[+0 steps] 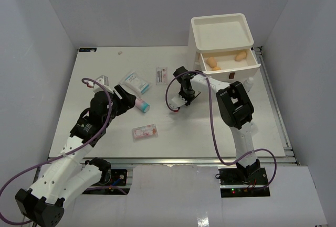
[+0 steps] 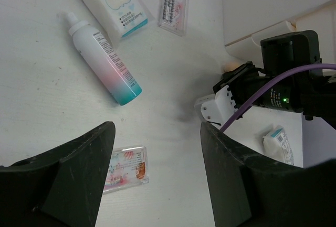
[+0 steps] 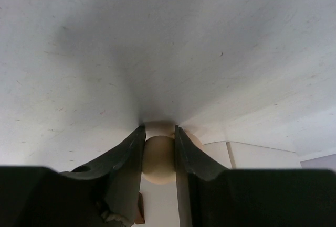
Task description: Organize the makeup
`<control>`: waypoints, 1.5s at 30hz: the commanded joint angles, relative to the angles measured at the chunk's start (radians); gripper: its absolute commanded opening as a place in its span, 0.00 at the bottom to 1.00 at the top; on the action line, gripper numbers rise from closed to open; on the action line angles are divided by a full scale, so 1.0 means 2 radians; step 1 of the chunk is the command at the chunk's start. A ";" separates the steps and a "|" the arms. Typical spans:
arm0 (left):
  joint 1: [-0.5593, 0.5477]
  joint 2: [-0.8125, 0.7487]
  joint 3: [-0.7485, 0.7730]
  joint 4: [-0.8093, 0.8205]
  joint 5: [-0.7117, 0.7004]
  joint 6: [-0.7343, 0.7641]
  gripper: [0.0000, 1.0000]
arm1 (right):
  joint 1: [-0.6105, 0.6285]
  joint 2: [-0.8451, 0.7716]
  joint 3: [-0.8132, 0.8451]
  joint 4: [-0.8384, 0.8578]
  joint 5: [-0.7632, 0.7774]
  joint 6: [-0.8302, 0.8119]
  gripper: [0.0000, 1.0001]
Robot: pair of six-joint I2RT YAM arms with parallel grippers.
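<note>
Your right fingers (image 3: 182, 148) were closed on a tan sponge (image 3: 158, 160) just above the table (image 1: 105, 132). The open drawer (image 1: 229, 74) lay farther out, to their right. Your left fingers (image 2: 233, 172) stood wide and empty.

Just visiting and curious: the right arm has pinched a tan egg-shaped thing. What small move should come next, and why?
Probably a short lift straight up. The right end effector squeezes the sponge from both sides, low at the table, and the open drawer nearby already holds similar sponges.
</note>
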 commanded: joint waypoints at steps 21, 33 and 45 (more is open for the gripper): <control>0.001 0.022 -0.008 0.047 0.042 -0.014 0.77 | 0.022 -0.238 0.116 -0.133 -0.497 0.312 0.08; 0.001 0.103 0.024 0.140 0.184 0.026 0.79 | -0.242 -0.348 0.062 0.033 -0.541 0.565 0.08; -0.003 0.222 0.099 0.182 0.275 0.040 0.81 | -0.370 -0.337 -0.066 0.261 -0.500 0.779 0.15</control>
